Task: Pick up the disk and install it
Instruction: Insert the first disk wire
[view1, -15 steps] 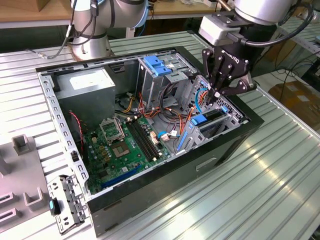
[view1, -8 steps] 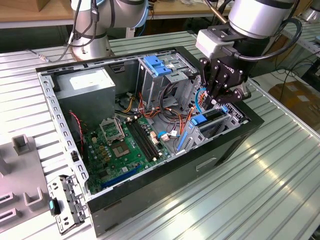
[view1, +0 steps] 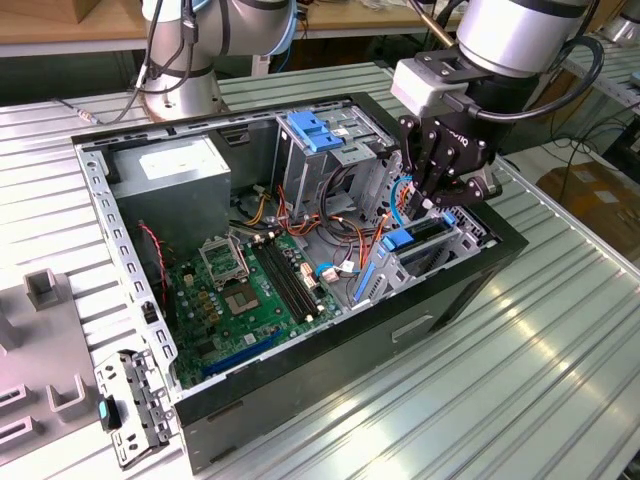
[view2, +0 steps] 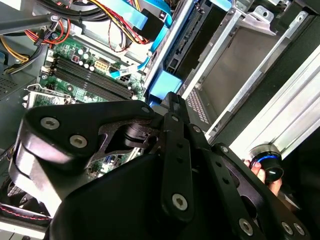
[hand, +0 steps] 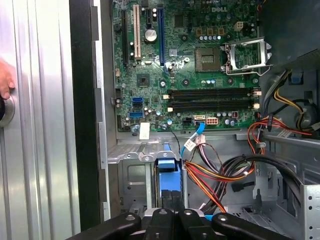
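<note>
At the end of the open computer case (view1: 300, 400) on the exterior view's right, the gripper (view1: 437, 205) hangs from the arm (view1: 520, 35) with its tips down in the drive bay, right on the disk (view1: 425, 232). The disk stands on edge in the metal slot at that end, a dark slab with blue plastic showing at its sides, tilted a little along the slot. In the first wrist view the gripper (hand: 174, 215) has its fingers drawn narrow, almost together, and the disk's blue upper edge (hand: 167, 175) runs straight out from under them; the second wrist view shows the gripper (view2: 171, 100) the same way. Whether the tips pinch that edge or only press on it I cannot tell. Past the bay lies the green motherboard (view1: 235, 290) on the floor of the case, with a tangle of red, yellow and black wires (view1: 340, 220) between the two. A tall metal cage with a blue latch (view1: 315, 130) stands at the far wall, next to a grey box (view1: 175, 170) with a white sticker. The case sits on a ribbed metal table (view1: 480, 400), and a loose metal bracket (view1: 130, 405) lies just beside its near corner. Outside the case wall a person's hand (hand: 4, 80) rests at a round button (view2: 267, 165) — fingertips touching it.
</note>
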